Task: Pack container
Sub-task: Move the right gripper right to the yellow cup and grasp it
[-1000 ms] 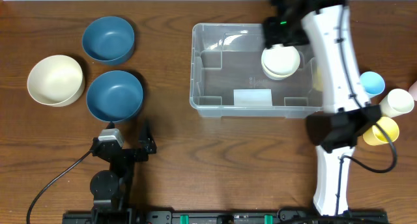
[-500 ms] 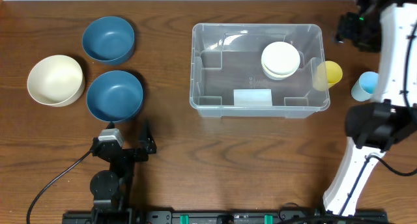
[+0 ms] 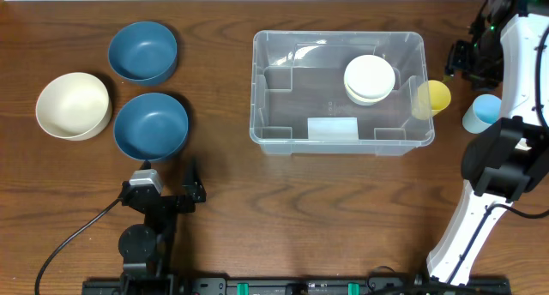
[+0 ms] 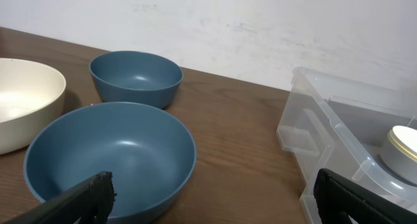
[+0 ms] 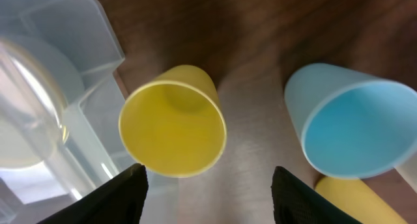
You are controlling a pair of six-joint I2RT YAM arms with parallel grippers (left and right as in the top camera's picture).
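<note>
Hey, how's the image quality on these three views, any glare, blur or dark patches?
Overhead: evenly lit and sharp, with glare streaks on the clear container walls. Left wrist: the near blue bowl is crisp, the left pincer a dark, soft silhouette along the bottom edge. Right wrist: yellow cup and light blue cup fill the frame, slightly soft; the table behind looks dim.

You have a brown wood-grain table (image 3: 300,209), a clear, see-through container (image 3: 339,34) with a whitish label (image 3: 332,129) on its base, a cream round stack (image 3: 370,78), a dark blue bowl (image 3: 142,51), a second blue bowl (image 3: 151,126), a cream bowl (image 3: 73,105), a yellow cup (image 3: 434,95) and a light blue cup (image 3: 482,112).
</note>
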